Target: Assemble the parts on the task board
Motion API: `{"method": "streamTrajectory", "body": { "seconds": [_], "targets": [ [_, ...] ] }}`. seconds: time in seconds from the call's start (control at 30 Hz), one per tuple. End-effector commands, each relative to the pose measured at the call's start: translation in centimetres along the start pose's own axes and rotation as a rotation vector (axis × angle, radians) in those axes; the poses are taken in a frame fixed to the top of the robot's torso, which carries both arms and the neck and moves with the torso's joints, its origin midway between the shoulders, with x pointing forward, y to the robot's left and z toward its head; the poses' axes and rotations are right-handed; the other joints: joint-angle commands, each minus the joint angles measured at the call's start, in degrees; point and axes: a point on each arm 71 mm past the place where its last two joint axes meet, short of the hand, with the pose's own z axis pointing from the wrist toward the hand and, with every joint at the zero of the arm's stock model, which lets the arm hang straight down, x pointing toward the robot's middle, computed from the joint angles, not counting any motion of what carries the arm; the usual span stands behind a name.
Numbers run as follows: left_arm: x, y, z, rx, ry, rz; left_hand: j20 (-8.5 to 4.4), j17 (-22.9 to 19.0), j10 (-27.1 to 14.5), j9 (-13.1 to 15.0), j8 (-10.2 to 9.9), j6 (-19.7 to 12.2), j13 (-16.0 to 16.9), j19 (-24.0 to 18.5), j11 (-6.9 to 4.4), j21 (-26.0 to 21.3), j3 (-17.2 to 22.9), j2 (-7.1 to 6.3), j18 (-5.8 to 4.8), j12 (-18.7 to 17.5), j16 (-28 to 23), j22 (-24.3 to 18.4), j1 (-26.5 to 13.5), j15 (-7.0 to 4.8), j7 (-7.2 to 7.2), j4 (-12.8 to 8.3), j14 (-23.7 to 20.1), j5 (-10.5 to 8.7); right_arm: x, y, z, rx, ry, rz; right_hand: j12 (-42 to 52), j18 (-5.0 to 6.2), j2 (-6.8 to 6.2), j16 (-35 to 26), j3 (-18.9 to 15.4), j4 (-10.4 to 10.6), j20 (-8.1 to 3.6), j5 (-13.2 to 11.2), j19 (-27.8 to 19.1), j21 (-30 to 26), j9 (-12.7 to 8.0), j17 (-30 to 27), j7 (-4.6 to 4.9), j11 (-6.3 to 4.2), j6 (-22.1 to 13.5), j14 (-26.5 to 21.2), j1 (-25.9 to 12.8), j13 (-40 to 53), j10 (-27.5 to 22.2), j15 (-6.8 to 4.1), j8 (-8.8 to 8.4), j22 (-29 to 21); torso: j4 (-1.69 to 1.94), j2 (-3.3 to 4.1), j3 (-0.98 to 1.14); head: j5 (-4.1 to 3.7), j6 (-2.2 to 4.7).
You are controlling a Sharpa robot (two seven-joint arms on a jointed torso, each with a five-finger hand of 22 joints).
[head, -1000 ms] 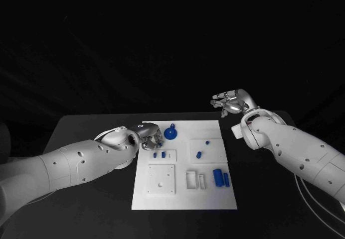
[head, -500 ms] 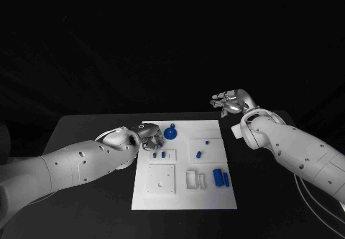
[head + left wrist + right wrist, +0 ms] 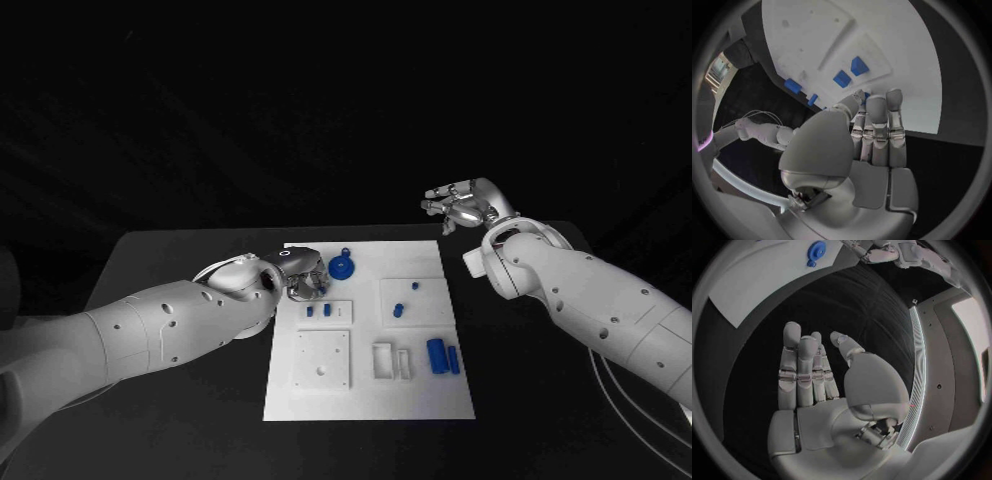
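Note:
The white task board [image 3: 368,395] lies in the middle of the black table. A round blue gear-like part [image 3: 343,267] sits near its far edge, with small blue pieces [image 3: 319,311] and blue pegs [image 3: 405,299] in front of it. Two longer blue parts [image 3: 444,355] lie towards the board's right. My left hand [image 3: 299,276] hovers at the board's far left edge, beside the gear. In the left wrist view its thumb meets its fingertips [image 3: 879,102], with a sliver of blue between them. My right hand [image 3: 462,207] hangs raised beyond the table's far right, fingers straight, holding nothing.
Raised white blocks [image 3: 323,358] and a slotted holder [image 3: 392,361] stand on the board's near half. Bare black table [image 3: 173,260] runs along both sides of the board. The right wrist view shows the gear [image 3: 816,250] and the board's corner [image 3: 754,285] far off.
My left hand has settled very slightly at the board's far left edge. The right arm and the parts on the board have not moved.

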Motion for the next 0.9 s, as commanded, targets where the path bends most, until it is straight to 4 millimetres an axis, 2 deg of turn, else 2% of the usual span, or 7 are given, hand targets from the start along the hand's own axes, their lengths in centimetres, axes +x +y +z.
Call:
{"method": "streamTrajectory", "body": {
  "seconds": [0.03,0.2,0.43,0.6,0.77,0.83,0.9],
  "targets": [
    [0.78,-0.53,0.09,0.014,0.050,0.001,-0.20,0.05,0.18,0.08,0.33,0.39,0.07,-0.48,-0.14,-0.09,-0.25,0.40,0.70,0.13,-0.23,1.11,0.57,-0.10,-0.07,-0.11,-0.41,-0.36,0.14,0.12,-0.01,-0.010,0.008,-0.001,0.03,0.76,-0.04,0.32,0.10,0.35,0.33,0.35,1.99,0.18,-0.05,-0.06,0.44,0.10,-0.06,-0.23,-0.24,0.09,0.33,0.07,-0.16,-0.07,0.03,0.02,0.00,-0.02,-0.04],
    [0.94,-0.68,0.20,0.017,0.058,0.007,-0.27,0.07,0.77,0.10,0.36,1.05,0.10,-0.52,-0.34,0.02,-0.57,0.64,0.63,0.17,-0.18,1.12,0.60,-0.19,-0.21,-0.34,-0.38,-0.35,0.20,0.12,-0.01,-0.010,0.009,0.000,0.03,0.76,-0.04,0.32,0.10,0.35,0.33,0.35,1.99,0.18,-0.05,-0.06,0.44,0.10,-0.06,-0.23,-0.24,0.09,0.33,0.07,-0.16,-0.07,0.00,0.00,0.01,0.02,-0.17],
    [1.06,-0.70,0.17,0.020,0.064,0.010,-0.88,0.22,3.39,0.15,0.38,3.61,0.12,-0.67,-1.20,0.31,-1.57,0.62,0.11,0.16,0.07,1.14,0.87,-0.84,-0.75,-1.59,-0.24,-0.62,0.19,0.07,-0.03,-0.009,0.009,-0.001,-0.01,0.75,0.02,0.33,0.25,0.24,0.31,0.37,1.96,0.44,-0.05,-0.22,0.41,0.09,0.05,-0.22,-0.35,0.28,0.31,0.06,-0.16,-0.44,0.01,-0.01,-0.02,-0.11,-0.17],
    [1.01,-0.71,0.15,0.024,0.053,0.013,-1.05,0.26,3.63,0.13,0.37,3.87,0.13,-0.70,-1.30,0.43,-1.81,0.61,-0.07,0.19,0.15,1.16,0.84,-0.92,-0.81,-1.91,-0.26,-0.72,0.18,0.04,-0.04,-0.008,0.009,-0.001,-0.01,0.75,0.02,0.33,0.25,0.24,0.31,0.37,1.96,0.44,-0.05,-0.22,0.41,0.09,0.05,-0.22,-0.35,0.28,0.31,0.06,-0.16,-0.44,0.04,0.00,-0.01,-0.12,-0.15],
    [0.90,-0.71,0.12,0.027,0.036,0.013,-0.98,0.37,2.98,0.05,0.30,3.04,0.11,-0.70,-1.08,0.64,-2.01,0.45,-0.07,0.18,0.35,1.18,0.82,-0.76,-0.64,-2.23,-0.23,-0.87,0.15,0.00,-0.05,-0.008,0.008,-0.001,-0.01,0.75,0.02,0.33,0.25,0.24,0.31,0.37,1.96,0.44,-0.05,-0.22,0.41,0.09,0.05,-0.22,-0.35,0.28,0.31,0.06,-0.16,-0.44,0.04,-0.01,-0.03,-0.10,-0.15],
    [0.85,-0.69,0.11,0.027,0.030,0.012,-0.85,0.39,2.16,0.01,0.27,2.13,0.10,-0.76,-0.79,0.74,-2.04,0.32,0.02,0.16,0.38,1.18,0.78,-0.60,-0.45,-2.36,-0.33,-0.93,0.14,-0.02,-0.06,-0.007,0.008,-0.002,-0.01,0.75,0.02,0.33,0.25,0.24,0.31,0.37,1.96,0.44,-0.05,-0.22,0.41,0.09,0.05,-0.22,-0.35,0.28,0.31,0.06,-0.16,-0.44,0.03,-0.01,-0.03,-0.10,-0.16],
    [0.75,-0.67,0.10,0.030,0.016,0.011,-0.69,0.37,0.92,-0.11,0.20,-0.16,0.08,-0.91,-0.29,0.75,-1.86,-0.06,0.11,0.15,0.32,1.15,0.63,-0.35,0.00,-2.43,-0.56,-0.88,0.13,-0.05,-0.06,-0.006,0.009,-0.002,-0.06,0.76,0.01,0.33,0.25,0.22,0.32,0.37,1.95,0.45,-0.05,-0.23,0.42,0.11,0.02,-0.21,-0.37,0.26,0.24,0.07,-0.16,-0.49,0.04,0.00,-0.03,-0.10,-0.13]
  ]
}}
